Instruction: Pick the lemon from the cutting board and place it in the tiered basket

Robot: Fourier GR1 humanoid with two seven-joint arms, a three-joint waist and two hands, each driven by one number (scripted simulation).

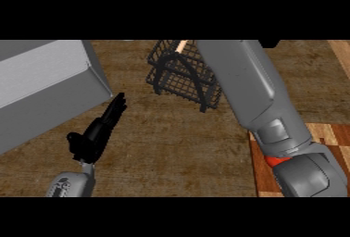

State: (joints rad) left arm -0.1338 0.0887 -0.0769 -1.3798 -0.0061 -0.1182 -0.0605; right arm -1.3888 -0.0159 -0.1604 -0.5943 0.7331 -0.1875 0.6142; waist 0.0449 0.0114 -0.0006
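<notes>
1. My left hand (96,134) rested closed, fingers together, at the lower left.
2. My right arm (253,92) reached past the tiered basket (179,76), so it was the nearer arm. I couldn't tell my right hand's (271,43) state.
3. The lemon was hidden, with none showing on the cutting board (328,139).

One tiered basket (179,76), one cutting board (331,136), one grey box (41,88) (plus two forearms (71,185) (263,92))
</notes>
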